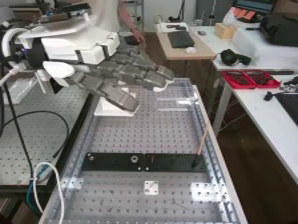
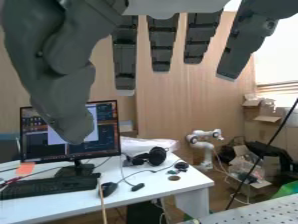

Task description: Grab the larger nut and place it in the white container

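Robot hand (image 1: pixel 123 75) at eleven o'clock in the high view, released, its fingers extended and the thumb apart from them. Behind it, toward nine o'clock, the white container (image 1: pixel 110 109) stands on the bench (image 1: pixel 126 131), partly covered; its inside is hidden, so I cannot tell whether the larger nut lies there. On the black bar (image 1: pixel 113 165) are the smaller nut (image 1: pixel 91 158), between seven and eight o'clock, and the bearing (image 1: pixel 134 159), near half past six. Red trays (image 1: pixel 232 85) at two o'clock hold dark items.
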Controlling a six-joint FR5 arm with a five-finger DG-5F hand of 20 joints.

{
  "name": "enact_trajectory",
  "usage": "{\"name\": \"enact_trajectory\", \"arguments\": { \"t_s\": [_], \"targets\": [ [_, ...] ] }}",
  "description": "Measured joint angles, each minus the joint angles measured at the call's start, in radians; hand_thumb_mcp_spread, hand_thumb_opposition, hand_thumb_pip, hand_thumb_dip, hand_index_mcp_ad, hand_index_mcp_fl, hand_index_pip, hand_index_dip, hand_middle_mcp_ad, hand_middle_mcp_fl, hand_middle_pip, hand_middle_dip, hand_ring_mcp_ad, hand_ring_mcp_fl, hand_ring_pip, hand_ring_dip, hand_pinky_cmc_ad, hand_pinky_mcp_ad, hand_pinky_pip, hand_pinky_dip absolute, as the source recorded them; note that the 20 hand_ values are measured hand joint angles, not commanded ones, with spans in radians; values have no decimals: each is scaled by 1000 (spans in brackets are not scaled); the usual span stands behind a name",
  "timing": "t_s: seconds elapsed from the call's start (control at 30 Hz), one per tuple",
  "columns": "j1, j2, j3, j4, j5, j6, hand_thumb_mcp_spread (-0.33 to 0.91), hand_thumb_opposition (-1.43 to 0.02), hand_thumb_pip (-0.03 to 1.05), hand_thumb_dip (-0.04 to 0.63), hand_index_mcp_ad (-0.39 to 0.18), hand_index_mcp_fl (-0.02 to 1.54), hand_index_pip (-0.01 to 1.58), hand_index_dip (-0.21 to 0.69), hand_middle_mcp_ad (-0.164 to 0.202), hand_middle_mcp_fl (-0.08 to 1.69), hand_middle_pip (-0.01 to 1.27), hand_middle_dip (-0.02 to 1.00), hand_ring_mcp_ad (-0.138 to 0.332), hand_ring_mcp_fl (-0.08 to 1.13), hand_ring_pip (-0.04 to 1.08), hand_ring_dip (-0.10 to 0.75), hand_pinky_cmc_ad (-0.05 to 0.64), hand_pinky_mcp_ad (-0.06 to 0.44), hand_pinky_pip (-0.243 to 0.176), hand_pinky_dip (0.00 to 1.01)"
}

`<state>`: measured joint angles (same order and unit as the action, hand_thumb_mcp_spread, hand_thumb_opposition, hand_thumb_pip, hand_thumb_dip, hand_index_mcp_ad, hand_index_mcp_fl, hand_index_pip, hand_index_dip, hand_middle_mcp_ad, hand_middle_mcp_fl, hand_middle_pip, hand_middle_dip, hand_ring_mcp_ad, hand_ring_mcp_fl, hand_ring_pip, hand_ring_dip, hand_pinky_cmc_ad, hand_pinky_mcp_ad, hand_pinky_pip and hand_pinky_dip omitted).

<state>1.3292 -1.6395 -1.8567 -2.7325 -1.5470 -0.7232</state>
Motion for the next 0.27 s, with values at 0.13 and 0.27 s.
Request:
{"name": "enact_trajectory", "arguments": {
  "t_s": [0.13, 0.27],
  "targets": [
    [-11, 8, -5, -15, -51, 1, 255, -801, 649, 253, -103, 24, 705, 91, 66, 72, 127, 202, 129, 7, 87, 86, 342, 278, -98, 494],
    [-23, 28, -21, -25, -91, 2, 258, -806, 649, 236, -103, 23, 480, 91, 65, 70, 127, 202, 129, 7, 87, 86, 346, 278, -94, 494]
  ]
}}
